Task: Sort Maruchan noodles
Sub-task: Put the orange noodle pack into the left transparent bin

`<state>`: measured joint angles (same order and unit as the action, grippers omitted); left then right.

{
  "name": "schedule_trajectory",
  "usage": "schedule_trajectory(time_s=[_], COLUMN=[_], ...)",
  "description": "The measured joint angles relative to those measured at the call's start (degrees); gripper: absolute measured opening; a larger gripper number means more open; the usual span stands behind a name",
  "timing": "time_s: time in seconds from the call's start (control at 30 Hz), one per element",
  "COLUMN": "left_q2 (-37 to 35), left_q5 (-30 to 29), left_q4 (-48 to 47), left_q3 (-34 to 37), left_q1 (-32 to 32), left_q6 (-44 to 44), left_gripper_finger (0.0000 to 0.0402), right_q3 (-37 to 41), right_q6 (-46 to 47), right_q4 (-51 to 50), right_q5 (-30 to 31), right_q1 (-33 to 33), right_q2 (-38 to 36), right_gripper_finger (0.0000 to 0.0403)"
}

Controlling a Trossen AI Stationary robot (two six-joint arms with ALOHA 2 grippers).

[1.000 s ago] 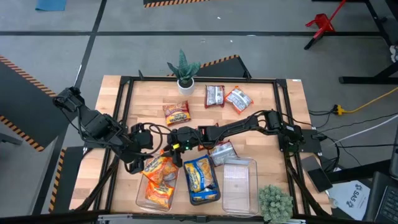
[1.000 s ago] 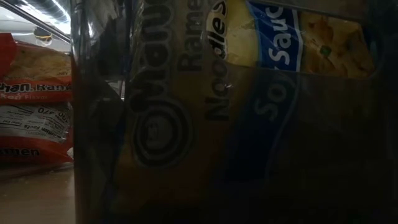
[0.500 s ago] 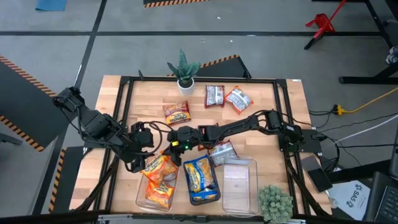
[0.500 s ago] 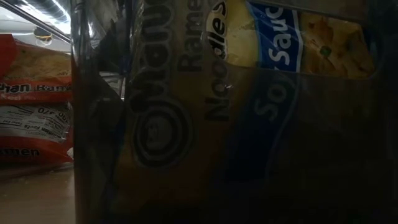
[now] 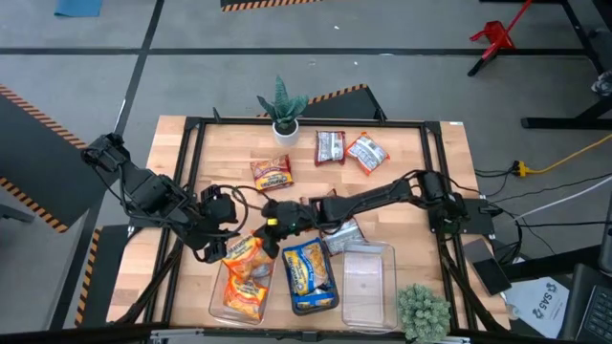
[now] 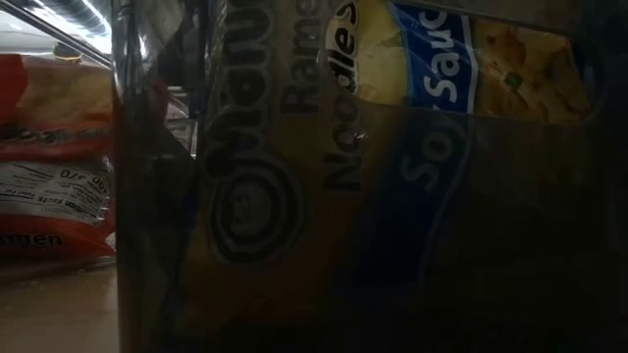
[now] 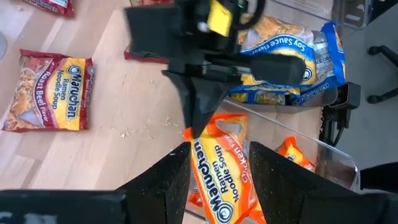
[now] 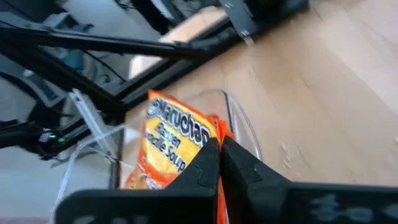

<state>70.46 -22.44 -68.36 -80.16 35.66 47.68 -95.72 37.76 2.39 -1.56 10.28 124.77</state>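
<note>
bins (image 5: 367, 279) near edge | plant (image 5: 284, 110) far edge | loose packets (image 5: 271, 172) between

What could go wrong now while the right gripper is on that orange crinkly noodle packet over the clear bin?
1. Only the right gripper pinches the orange crinkly plastic noodle packet; pulling hard could tear it.
2. The packet hangs over the edge of the clear rectangular plastic bin, so an early release might drop it on the wooden table.
3. The two arms sit very close together and could collide.
</note>
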Motion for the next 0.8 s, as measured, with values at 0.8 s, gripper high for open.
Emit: schedule_trajectory(time_s=[0.8], left_q2=[0.0], left_q5=[-1.2], left_q4=[-0.2], left_q3=[0.2], left_q1=[4.7], left_q6=[-2.7], left_gripper_finger=[0.0156], right_q3=[0.0], right_q6=[9.5], right_q4=[-6.1], right_q5=[9.5], right_q1=[8.3], right_q2=[-1.9], right_gripper_finger=[0.0039])
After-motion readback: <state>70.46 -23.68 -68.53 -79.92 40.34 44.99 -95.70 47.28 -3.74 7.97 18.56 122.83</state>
